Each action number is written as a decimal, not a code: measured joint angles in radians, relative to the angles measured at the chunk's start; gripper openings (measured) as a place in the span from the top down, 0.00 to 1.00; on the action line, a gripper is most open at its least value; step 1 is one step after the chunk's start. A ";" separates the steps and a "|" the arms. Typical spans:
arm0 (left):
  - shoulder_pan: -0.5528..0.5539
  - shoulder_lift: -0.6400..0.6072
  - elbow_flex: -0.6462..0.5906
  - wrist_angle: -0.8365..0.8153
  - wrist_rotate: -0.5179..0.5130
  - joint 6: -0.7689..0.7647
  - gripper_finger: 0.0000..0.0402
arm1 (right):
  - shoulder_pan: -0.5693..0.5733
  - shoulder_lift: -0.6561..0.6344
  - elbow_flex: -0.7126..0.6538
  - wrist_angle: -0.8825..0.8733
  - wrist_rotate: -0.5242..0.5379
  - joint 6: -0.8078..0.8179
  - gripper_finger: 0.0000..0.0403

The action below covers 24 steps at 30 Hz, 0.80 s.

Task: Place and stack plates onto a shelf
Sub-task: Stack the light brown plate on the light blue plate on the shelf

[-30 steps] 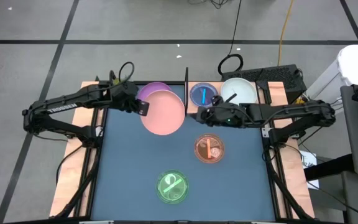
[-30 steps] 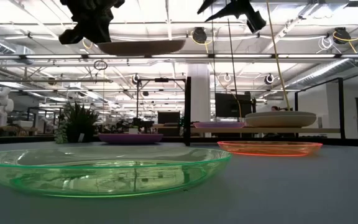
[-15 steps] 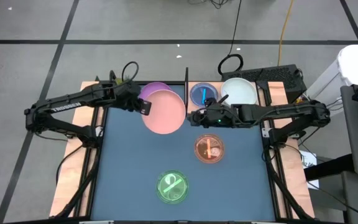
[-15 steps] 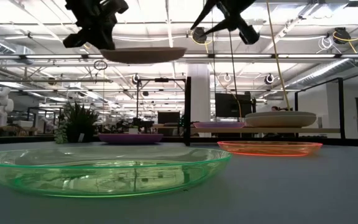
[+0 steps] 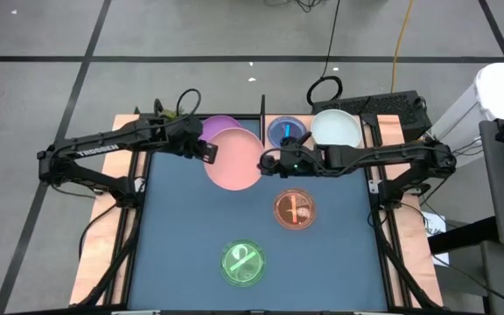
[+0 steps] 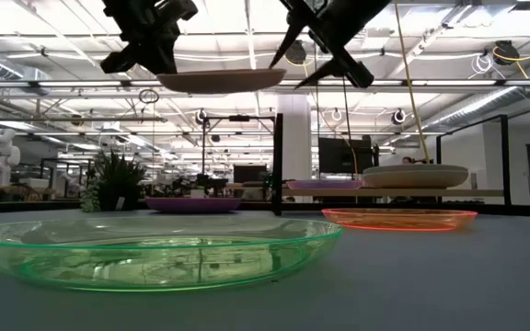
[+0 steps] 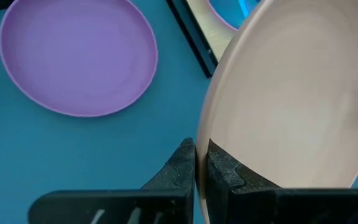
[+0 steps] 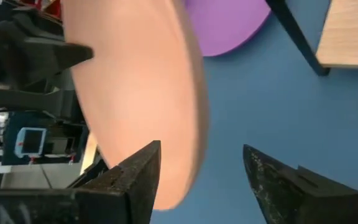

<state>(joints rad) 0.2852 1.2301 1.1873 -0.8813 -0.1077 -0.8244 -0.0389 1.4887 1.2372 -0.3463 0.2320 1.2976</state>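
1. Two grippers now meet at the pink plate [image 5: 234, 157], held aloft over the table's far middle.
2. The left gripper [image 5: 208, 152] still pinches its left rim.
3. The right gripper [image 5: 267, 161] has moved left and spread wide around its right rim.

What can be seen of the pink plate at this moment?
The pink plate is a large, round, opaque plate, plastic by its look, with a shallow dish and plain rim. It is held level in the air above the blue table, partly over the purple plate. The left gripper is shut on its edge. The right gripper, open, straddles the opposite edge without clearly gripping it.
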 joint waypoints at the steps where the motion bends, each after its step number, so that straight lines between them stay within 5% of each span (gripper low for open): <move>1: 0.000 0.000 0.000 0.001 0.002 -0.001 0.97 | -0.005 0.000 0.000 -0.006 0.000 0.000 0.48; 6: 0.000 0.000 0.000 0.010 0.002 -0.017 0.97 | -0.033 0.006 0.000 -0.003 0.000 -0.027 0.57; 16: -0.040 0.001 -0.001 0.032 0.009 -0.096 0.97 | -0.059 0.005 0.000 0.001 -0.031 -0.118 0.96; 24: -0.068 0.001 -0.002 0.072 0.011 -0.166 0.92 | -0.060 0.003 0.000 -0.041 -0.024 -0.130 0.99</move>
<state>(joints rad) 0.2168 1.2312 1.1854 -0.8097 -0.0969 -0.9900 -0.0990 1.4922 1.2369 -0.3868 0.2077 1.1672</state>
